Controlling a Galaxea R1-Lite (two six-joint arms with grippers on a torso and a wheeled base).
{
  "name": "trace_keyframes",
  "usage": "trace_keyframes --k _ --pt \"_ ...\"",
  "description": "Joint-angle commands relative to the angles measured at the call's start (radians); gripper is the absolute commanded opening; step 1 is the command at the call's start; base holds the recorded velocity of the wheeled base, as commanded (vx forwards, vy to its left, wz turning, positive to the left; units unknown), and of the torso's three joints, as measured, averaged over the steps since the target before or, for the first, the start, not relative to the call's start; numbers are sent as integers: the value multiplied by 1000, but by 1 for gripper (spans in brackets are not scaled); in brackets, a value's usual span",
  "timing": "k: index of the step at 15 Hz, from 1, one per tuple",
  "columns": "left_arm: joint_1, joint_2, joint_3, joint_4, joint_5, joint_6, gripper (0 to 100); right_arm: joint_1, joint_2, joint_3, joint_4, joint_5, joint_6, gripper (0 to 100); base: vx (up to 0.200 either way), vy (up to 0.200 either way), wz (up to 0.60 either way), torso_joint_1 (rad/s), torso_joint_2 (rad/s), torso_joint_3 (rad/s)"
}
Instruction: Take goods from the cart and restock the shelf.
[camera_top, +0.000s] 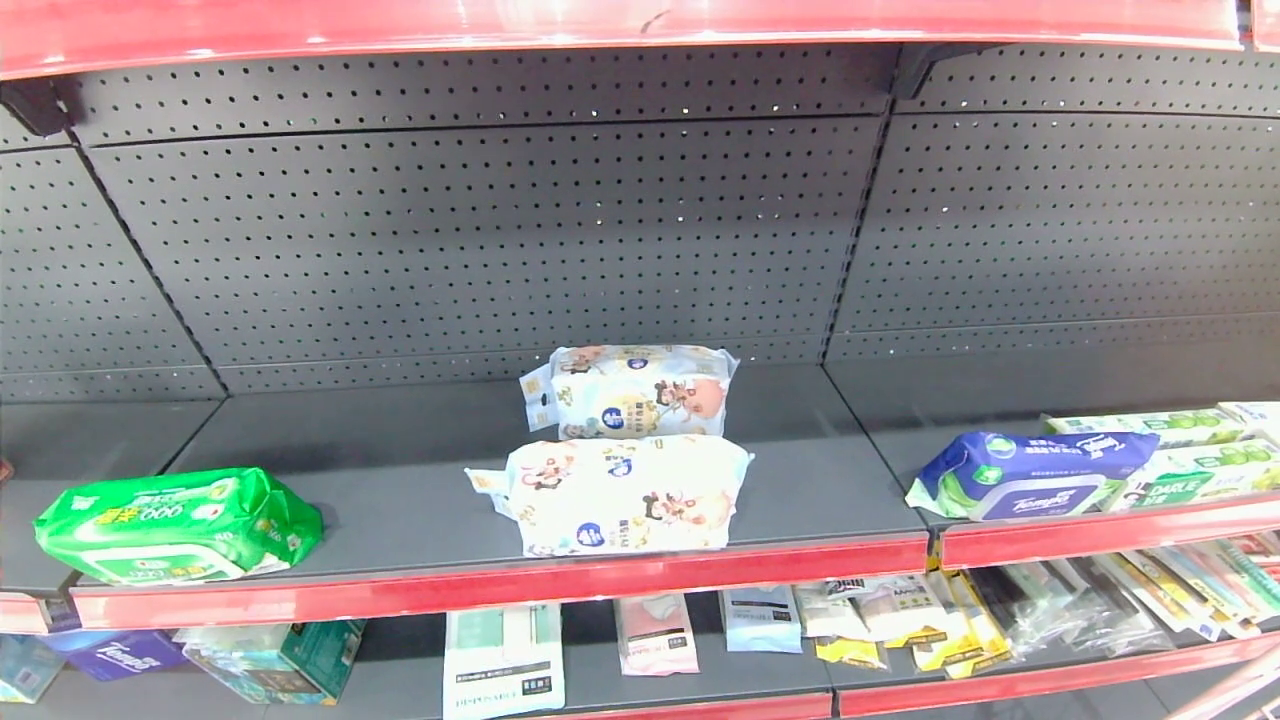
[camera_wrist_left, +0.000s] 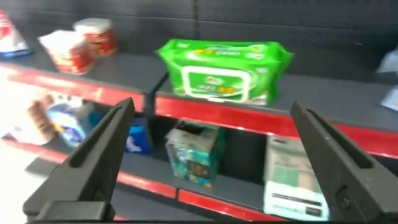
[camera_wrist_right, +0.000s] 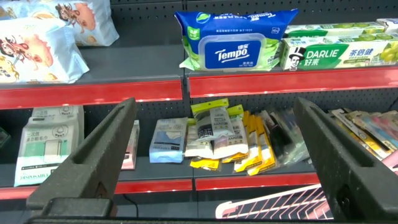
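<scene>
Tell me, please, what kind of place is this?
Probably a shop aisle: red-edged shelves with a pegboard back hold packaged goods, such as a green wipes pack and toothpaste boxes.

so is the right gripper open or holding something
Open and empty: the right gripper has its fingers spread wide apart with nothing held between them.

On the grey, red-edged shelf (camera_top: 400, 470) two white cartoon-printed packs stand on their long edges — the front pack (camera_top: 620, 495) at the edge, the rear pack (camera_top: 635, 392) just behind; a green wipes pack (camera_top: 180, 525) lies well left.
</scene>
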Motion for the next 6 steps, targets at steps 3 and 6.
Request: trace_keyframes --k 3,6 --pt "120 1 4 -9 -15 -17 100 1 1 0 0 -1 0 100 0 0 0 0 0 0" --pt "119 1 23 -52 -231 -43 100 1 1 0 0 0 0 100 0 0 0 0 0 0"
